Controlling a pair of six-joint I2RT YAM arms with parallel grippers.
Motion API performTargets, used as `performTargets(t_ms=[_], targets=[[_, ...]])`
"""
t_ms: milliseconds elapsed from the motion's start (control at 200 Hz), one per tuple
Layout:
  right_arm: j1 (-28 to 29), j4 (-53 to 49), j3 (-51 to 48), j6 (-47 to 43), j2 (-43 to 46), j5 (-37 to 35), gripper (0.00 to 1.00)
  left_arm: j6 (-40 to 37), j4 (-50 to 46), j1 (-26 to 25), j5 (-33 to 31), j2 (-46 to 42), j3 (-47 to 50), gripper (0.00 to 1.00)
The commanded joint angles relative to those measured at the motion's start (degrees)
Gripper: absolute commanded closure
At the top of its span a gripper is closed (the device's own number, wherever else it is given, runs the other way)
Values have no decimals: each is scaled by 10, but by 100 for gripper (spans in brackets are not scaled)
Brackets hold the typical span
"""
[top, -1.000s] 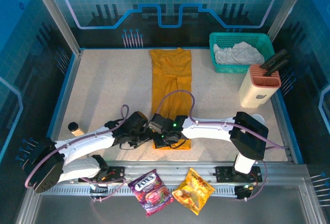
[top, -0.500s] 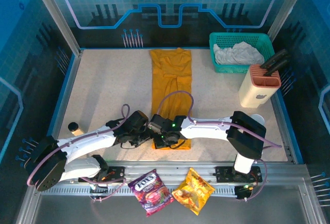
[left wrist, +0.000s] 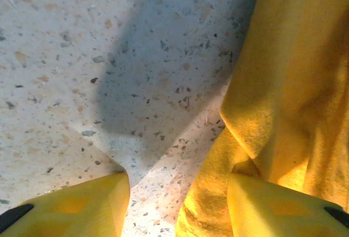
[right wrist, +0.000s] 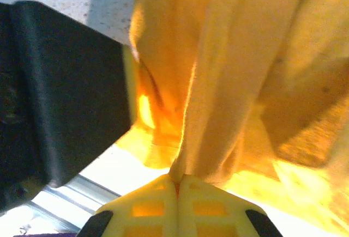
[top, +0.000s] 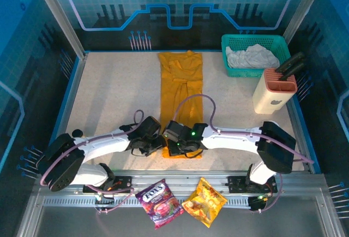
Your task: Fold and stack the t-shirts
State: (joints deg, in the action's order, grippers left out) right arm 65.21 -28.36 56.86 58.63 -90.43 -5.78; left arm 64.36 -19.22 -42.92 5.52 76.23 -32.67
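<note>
Tabletop (top: 120,98), shirt (right wrist: 229,57) hem between right jaws

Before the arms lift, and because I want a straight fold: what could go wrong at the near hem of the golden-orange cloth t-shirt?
1. The right end effector is shut on a thin pinch of the golden-orange cloth t-shirt, while the left end effector stands open astride the hem's edge. Lifting now would likely skew the fold.
2. That fingertip pinch might slip.
3. The two end effectors sit close together, so they could collide.
</note>
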Motion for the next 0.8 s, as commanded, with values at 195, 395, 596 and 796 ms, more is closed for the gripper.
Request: performTargets(t_ms=[195, 395, 596, 796], targets=[[-12, 15, -58, 52, 37, -25, 100, -17, -11, -1, 16, 34, -6, 51], [-13, 3, -87, 74, 68, -53, 100, -26, -94, 0, -20, -17, -4, 52], [-18, 5, -102, 84, 60, -59, 100, -20, -163, 0, -58, -66, 9, 52], [-20, -15, -86, 69, 46, -61, 83, -12, -150, 0, -53, -68, 20, 55]])
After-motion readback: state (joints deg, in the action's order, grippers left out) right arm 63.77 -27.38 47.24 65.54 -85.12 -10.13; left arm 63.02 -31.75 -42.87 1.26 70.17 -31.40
